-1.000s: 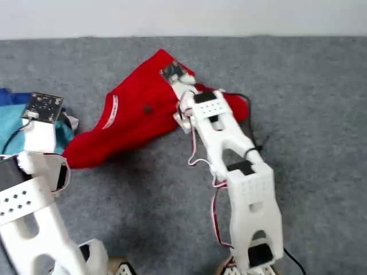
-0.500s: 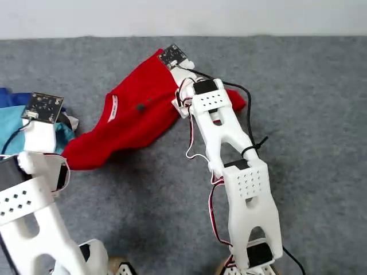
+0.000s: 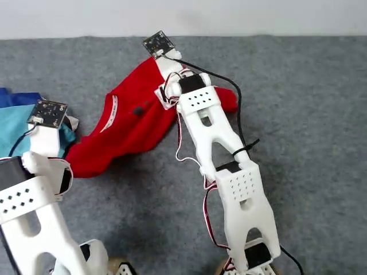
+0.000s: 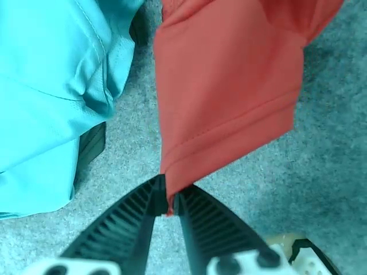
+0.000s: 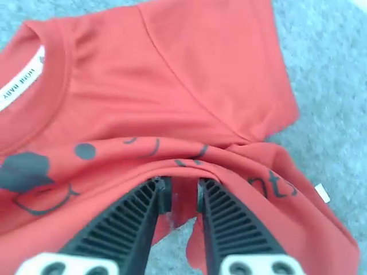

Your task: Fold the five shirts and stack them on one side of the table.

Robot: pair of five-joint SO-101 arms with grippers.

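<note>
From above, the red shirt [image 3: 129, 123] lies crumpled on the grey table cover [image 3: 304, 114], a little toward 11 o'clock from the middle, its collar label [image 3: 112, 112] face up. The right arm [image 3: 229, 172] stretches from 6 o'clock over the shirt's far edge near 12 o'clock, and its wrist hides what the fingers do there. Its own camera settles that: the right gripper [image 5: 182, 192] has both black fingers parted around a raised fold of the red cloth, near the dark print [image 5: 23, 172]. At 9 o'clock a teal shirt [image 3: 17, 129] lies with a blue shirt [image 3: 14, 97] showing behind it, the left arm [image 3: 34, 195] beside them. The overhead hides those tips too; the left wrist camera shows the left gripper [image 4: 170, 197] closed on a corner of the red hem, the teal shirt just beside it.
</note>
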